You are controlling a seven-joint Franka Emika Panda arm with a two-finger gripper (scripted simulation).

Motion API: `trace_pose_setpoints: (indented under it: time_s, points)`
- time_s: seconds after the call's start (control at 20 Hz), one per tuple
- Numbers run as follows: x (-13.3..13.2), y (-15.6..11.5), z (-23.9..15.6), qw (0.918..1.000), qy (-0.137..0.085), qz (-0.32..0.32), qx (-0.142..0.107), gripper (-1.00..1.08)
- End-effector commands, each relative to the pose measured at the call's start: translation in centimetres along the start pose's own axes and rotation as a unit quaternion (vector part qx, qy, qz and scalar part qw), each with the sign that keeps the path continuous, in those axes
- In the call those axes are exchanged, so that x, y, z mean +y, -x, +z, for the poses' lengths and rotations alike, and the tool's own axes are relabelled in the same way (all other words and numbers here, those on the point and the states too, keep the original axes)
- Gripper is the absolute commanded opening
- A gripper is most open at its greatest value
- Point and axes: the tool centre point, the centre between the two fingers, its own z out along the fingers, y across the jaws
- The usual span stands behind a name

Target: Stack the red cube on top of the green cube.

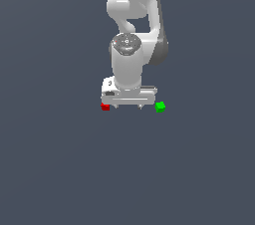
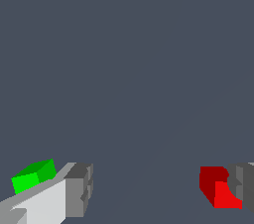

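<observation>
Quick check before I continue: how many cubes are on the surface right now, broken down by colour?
Small bright-red cube: 1
Small bright-green cube: 1
Total: 2 cubes, one on each side of the white gripper, neither stacked nor held.

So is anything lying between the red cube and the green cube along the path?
Nothing visible on the floor does. The red cube and green cube lie apart, and only the gripper hangs over the gap, jaws wide open.
</observation>
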Motion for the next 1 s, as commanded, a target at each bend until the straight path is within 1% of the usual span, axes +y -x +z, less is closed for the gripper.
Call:
trace_pose_setpoints:
  time_s: [0.0, 0.25, 0.5, 0.7, 0.95]
  points:
    - [0.0, 0.0, 0.0, 1.0000, 0.000, 0.000, 0.000, 1.00]
    - [0.4, 0.3, 0.3, 1.0000, 0.000, 0.000, 0.001, 1.00]
    - [1.7, 1.4, 1.2, 1.0000, 0.001, 0.001, 0.002, 1.00]
    - [3.5, 2.9, 2.4, 1.0000, 0.002, 0.002, 0.005, 1.00]
    - [6.7, 5.5, 4.6, 0.9999, 0.004, 0.003, 0.009, 1.00]
